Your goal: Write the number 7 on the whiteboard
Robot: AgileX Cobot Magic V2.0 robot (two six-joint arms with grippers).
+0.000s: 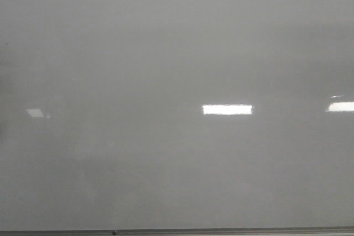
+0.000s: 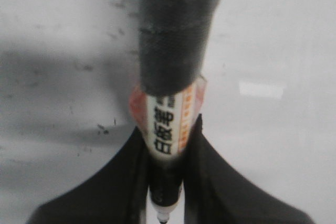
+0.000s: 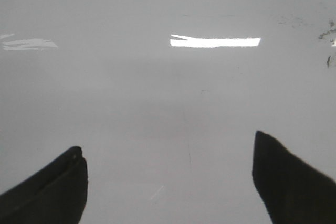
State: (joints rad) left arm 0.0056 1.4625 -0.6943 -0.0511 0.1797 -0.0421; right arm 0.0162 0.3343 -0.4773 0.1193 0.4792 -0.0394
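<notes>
The whiteboard (image 1: pixel 166 53) fills the front view, glossy pale grey with bright light reflections and a thin dark edge strip (image 1: pixel 177 231) along the bottom. No number 7 shows on it in any view. Neither gripper shows in the front view. In the left wrist view my left gripper (image 2: pixel 167 135) is shut on a marker (image 2: pixel 169 124) with a white printed barrel and a black wrapped end, held over the board (image 2: pixel 283 35). In the right wrist view my right gripper (image 3: pixel 168 153) is open and empty over the board (image 3: pixel 157 87).
Small dark specks and smudges mark the board surface in the left wrist view (image 2: pixel 102 128) and at the edge of the right wrist view (image 3: pixel 328 35).
</notes>
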